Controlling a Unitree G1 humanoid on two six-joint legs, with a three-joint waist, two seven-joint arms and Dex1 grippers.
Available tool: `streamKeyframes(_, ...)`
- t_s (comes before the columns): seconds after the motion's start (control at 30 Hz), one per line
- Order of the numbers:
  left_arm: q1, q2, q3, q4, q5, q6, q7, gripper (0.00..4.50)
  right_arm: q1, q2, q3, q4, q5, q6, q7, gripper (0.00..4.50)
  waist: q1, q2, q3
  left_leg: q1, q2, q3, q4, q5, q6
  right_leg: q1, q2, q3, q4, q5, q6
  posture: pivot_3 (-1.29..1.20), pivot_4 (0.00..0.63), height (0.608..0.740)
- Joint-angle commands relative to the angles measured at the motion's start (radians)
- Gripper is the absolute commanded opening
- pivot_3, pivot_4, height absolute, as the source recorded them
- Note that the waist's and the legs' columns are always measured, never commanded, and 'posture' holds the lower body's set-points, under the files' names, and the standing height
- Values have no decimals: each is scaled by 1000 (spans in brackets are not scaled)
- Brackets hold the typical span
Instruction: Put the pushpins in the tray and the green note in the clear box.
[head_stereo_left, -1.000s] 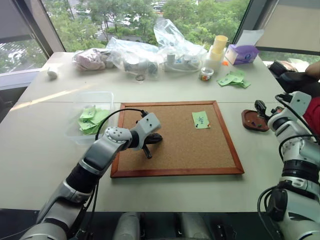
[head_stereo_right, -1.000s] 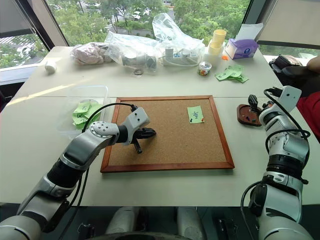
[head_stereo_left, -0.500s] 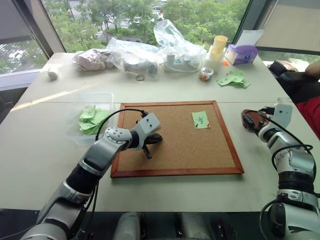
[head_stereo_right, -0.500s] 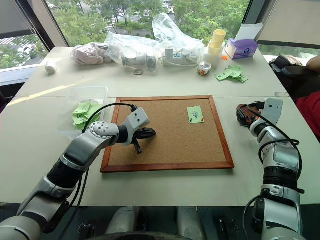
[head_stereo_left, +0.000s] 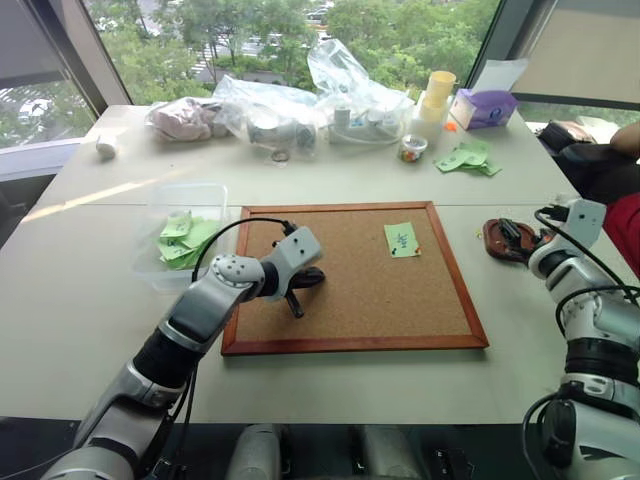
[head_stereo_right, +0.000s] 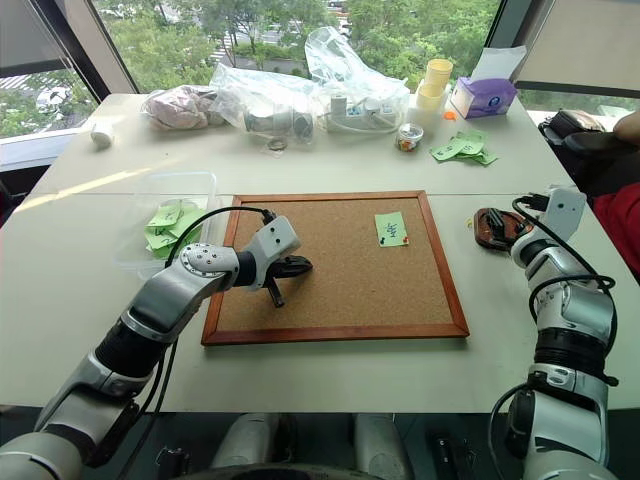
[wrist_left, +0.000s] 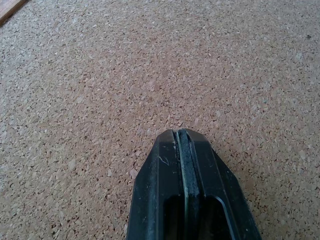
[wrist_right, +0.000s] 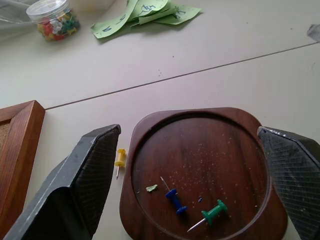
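Right wrist view: right gripper (wrist_right: 187, 165) hovers over the tray (wrist_right: 200, 125), jaws wide, empty; blue pushpin (wrist_right: 175, 199) and green pushpin (wrist_right: 212, 212) lie inside, a yellow pushpin (wrist_right: 119, 159) just outside. Next, probably retrieve it. Left gripper (head_stereo_left: 296, 300) is closed on the cork board (head_stereo_left: 400, 300); green note (head_stereo_left: 401, 239) remains pinned, clear box (head_stereo_left: 160, 200) beyond.

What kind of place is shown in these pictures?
Probably an office or lab room on an upper floor: a large pale table by windows over treetops, with a cork board and a tissue box.
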Motion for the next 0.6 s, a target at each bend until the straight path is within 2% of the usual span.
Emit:
streamKeyframes(0.03,16,-3,-21,-10,6,-3,-8,0,47,-15,59,-184,29,-13,110,4487,1,0,0,0,0,0,0,0,0,0,0,0,0,0,0,0,150,738)
streamKeyframes(0.1,17,-2,-22,-10,7,-4,-10,0,103,-7,137,-345,72,27,206,4487,1,0,0,0,0,-1,0,0,0,0,0,0,0,0,0,0,150,738)
streamKeyframes(0.2,16,-6,-27,-9,9,-6,-12,0,139,22,241,-454,54,46,231,4487,1,0,0,0,0,-1,0,0,0,0,1,0,0,0,0,0,150,738)
streamKeyframes(0.6,27,-8,-14,-22,12,7,-7,0,185,75,301,-425,18,26,232,4487,5,0,0,-1,0,-1,1,-1,2,0,0,0,-1,0,0,0,150,738)
